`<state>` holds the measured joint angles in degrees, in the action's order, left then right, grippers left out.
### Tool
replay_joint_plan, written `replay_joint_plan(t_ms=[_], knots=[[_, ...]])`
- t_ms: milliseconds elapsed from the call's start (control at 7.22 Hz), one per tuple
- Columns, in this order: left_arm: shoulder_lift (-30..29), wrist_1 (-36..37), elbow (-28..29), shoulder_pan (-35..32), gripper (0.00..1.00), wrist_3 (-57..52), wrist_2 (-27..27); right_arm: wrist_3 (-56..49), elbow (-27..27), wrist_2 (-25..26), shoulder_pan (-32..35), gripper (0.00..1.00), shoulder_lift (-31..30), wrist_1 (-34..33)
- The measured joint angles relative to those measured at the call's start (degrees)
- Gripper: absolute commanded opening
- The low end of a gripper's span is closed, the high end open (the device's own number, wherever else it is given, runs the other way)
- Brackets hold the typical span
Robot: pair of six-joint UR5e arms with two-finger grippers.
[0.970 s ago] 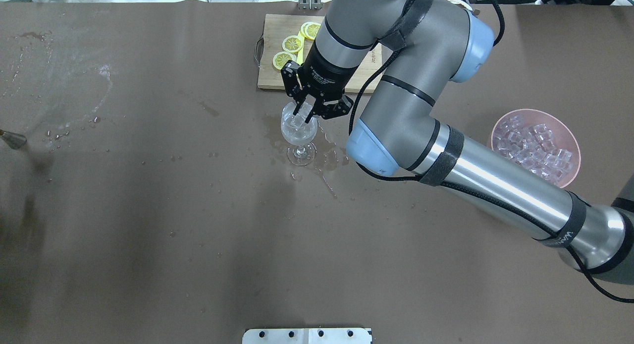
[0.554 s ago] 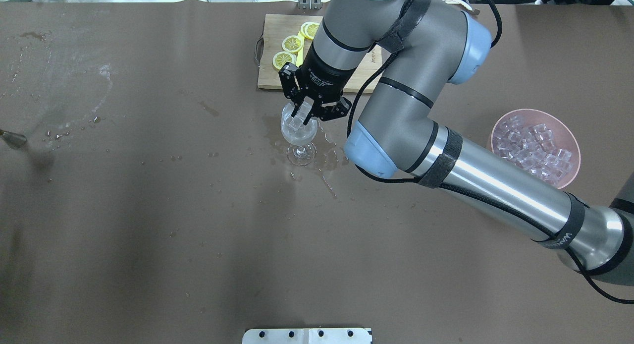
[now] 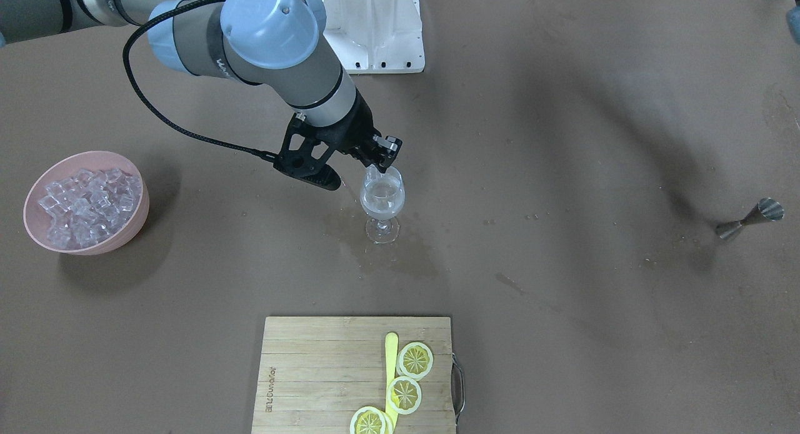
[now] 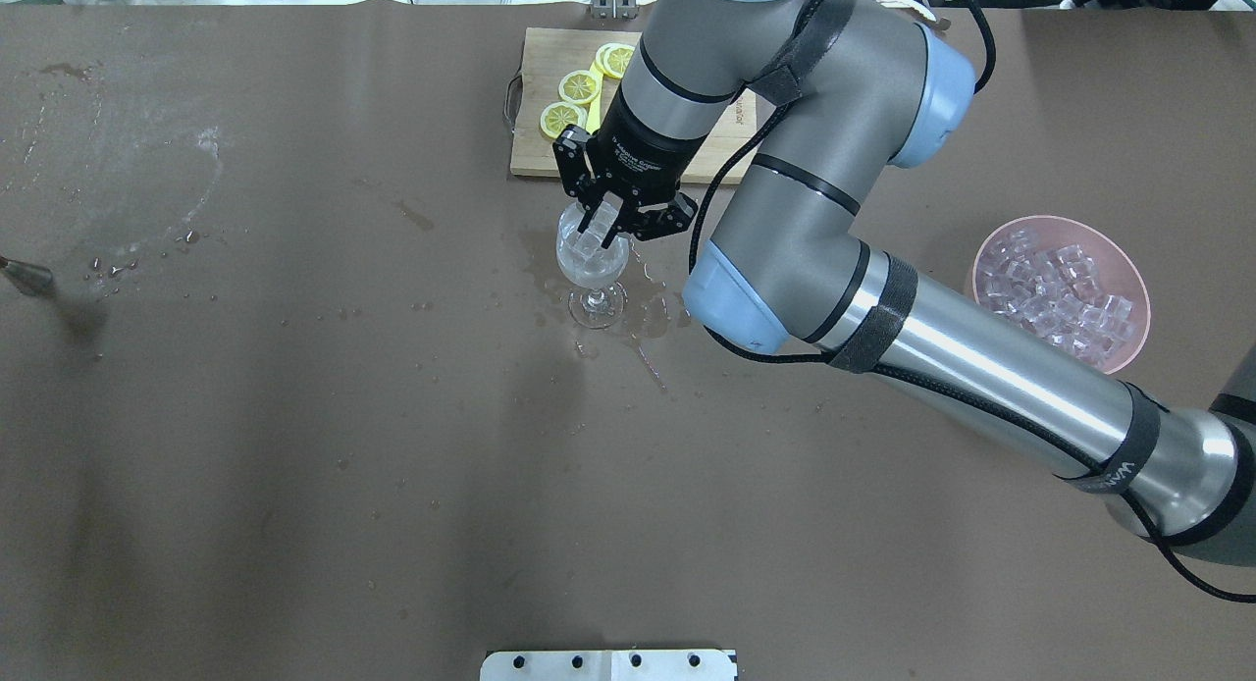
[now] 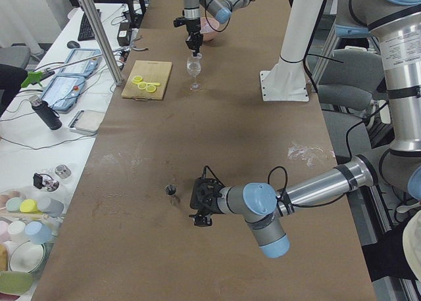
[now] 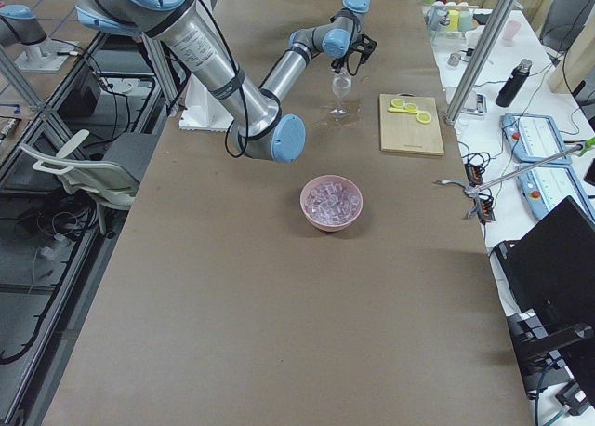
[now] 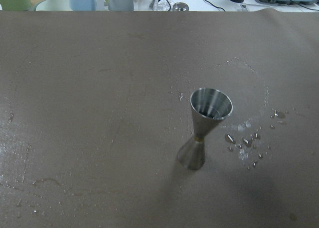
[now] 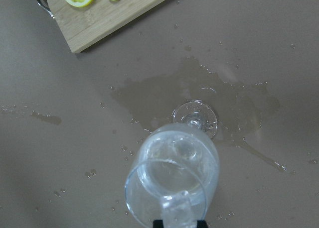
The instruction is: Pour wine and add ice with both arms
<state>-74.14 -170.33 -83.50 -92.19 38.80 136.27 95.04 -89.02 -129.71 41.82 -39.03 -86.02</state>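
A stemmed wine glass stands mid-table, holding clear wine. It also shows in the front view and the right wrist view. My right gripper hangs just above the glass rim, shut on one ice cube, which also shows in the front view. More ice fills a pink bowl on the right. My left gripper shows only in the left side view, low beside a steel jigger; it is open.
A wooden cutting board with lemon slices lies behind the glass. A wet spill spreads around the glass foot. The jigger stands at the overhead view's left edge. The white stand sits at the robot's side.
My right gripper, still holding the ice cube, has stayed over the glass. The shadow at the table's left has moved.
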Motion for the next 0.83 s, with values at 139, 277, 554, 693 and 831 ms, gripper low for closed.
replay_joint_plan(t_ms=[139,277,554,693,831], knots=[[-0.6,8.8,-4.3,-3.5,0.98,-3.0,3.6,-0.1,0.0,0.0,0.0,0.22,0.0,0.0],[-1.0,17.4,-8.4,-5.3,0.98,-5.7,5.7,-0.2,0.0,0.0,0.0,0.22,-0.1,0.1],[-2.4,32.1,-13.5,-6.1,0.98,-11.4,7.2,-0.4,0.0,0.0,0.0,0.22,-0.4,0.1],[-4.2,39.2,-15.1,-6.1,0.98,-13.7,7.8,-0.4,0.0,-0.1,0.1,0.22,-0.5,0.1],[-6.3,46.5,-16.3,-6.1,0.98,-15.8,8.1,-0.4,0.0,0.0,0.1,0.28,-0.5,0.1]])
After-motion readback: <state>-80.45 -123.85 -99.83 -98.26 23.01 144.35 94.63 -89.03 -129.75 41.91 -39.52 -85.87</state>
